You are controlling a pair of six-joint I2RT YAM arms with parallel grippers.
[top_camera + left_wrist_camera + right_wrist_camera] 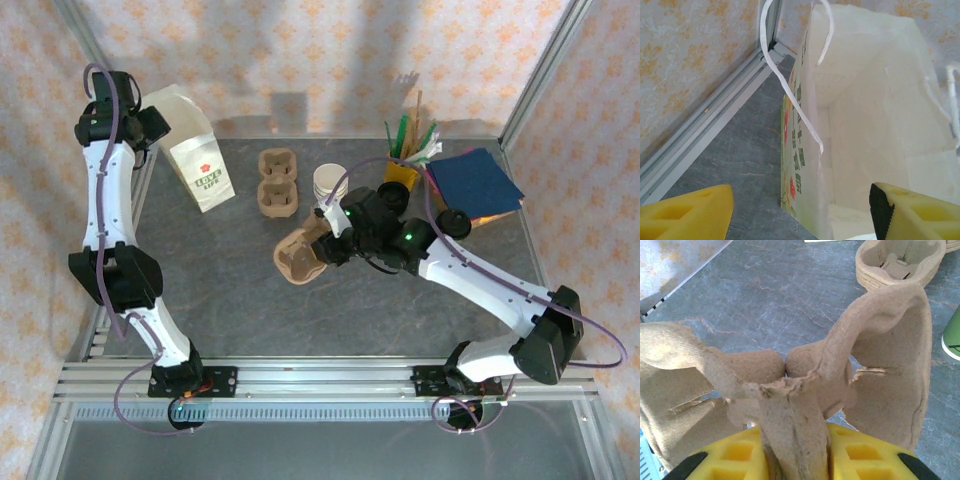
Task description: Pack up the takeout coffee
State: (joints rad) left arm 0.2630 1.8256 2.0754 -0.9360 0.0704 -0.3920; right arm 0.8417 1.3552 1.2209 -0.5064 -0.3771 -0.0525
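Observation:
My right gripper (795,452) is shut on the middle ridge of a brown pulp cup carrier (880,365) and holds it well above the grey table; from above, the carrier (298,257) sits at the gripper (326,246) tip near the table's middle. A black round lid (392,196) peeks out behind my right wrist; I cannot tell whether it is the takeout coffee. My left gripper (800,220) stands open high over the white paper bag (865,110), one finger outside the bag's printed wall and the other over its open mouth. The bag (200,155) stands at the back left.
A stack of carriers (278,186) lies behind the held one, with a stack of lidless white-and-green cups (328,184) to its right. A yellow cup of stirrers (405,165), blue napkins (475,180) and black lids (455,222) are at the back right.

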